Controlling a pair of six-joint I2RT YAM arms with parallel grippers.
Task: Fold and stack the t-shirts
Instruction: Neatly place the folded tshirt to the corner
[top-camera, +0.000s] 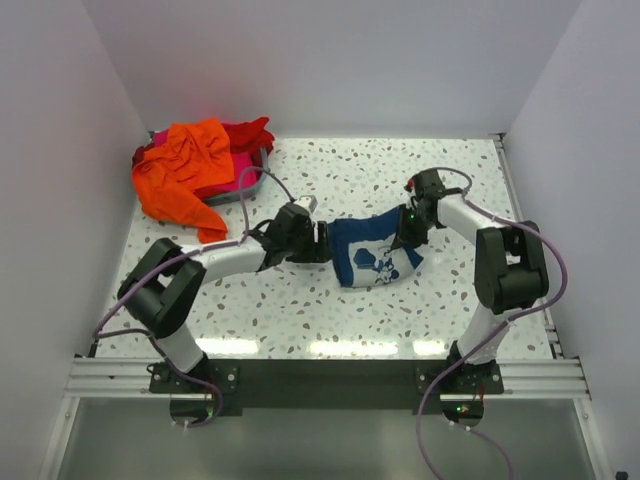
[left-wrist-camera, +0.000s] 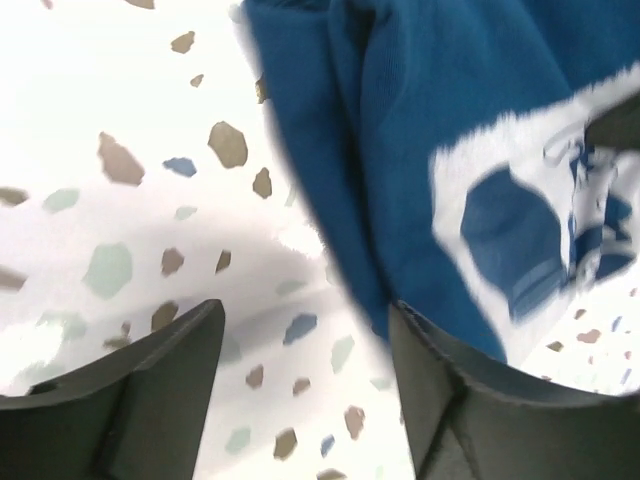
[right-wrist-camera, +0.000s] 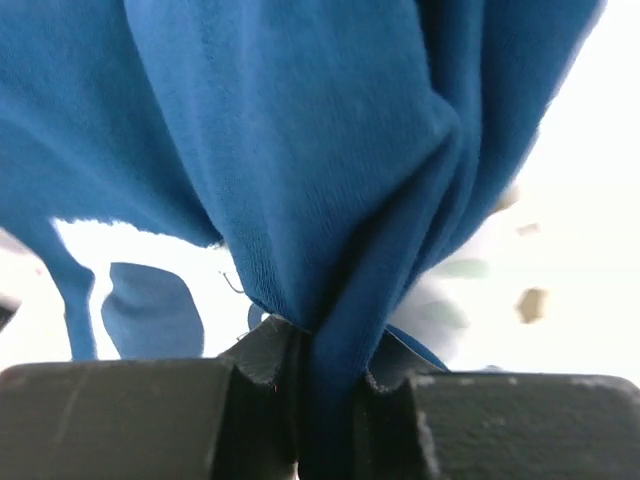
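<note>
The navy blue t-shirt (top-camera: 372, 252) with a white print lies bunched at mid-table, held up at its right corner. My right gripper (top-camera: 408, 232) is shut on a bunched fold of the navy t-shirt (right-wrist-camera: 330, 200). My left gripper (top-camera: 322, 243) is open at the shirt's left edge; in the left wrist view its fingers (left-wrist-camera: 440, 400) stand apart with only table between them, and the navy t-shirt (left-wrist-camera: 440, 130) lies just beyond the right finger. The orange t-shirt (top-camera: 185, 172) lies on a pile at the back left, over the red t-shirt (top-camera: 250, 135) and the magenta pink t-shirt (top-camera: 228, 186).
The pile of shirts sits in a grey tray (top-camera: 252, 180) at the back left. White walls close in the speckled table (top-camera: 340, 310) on three sides. Cables loop from both arms.
</note>
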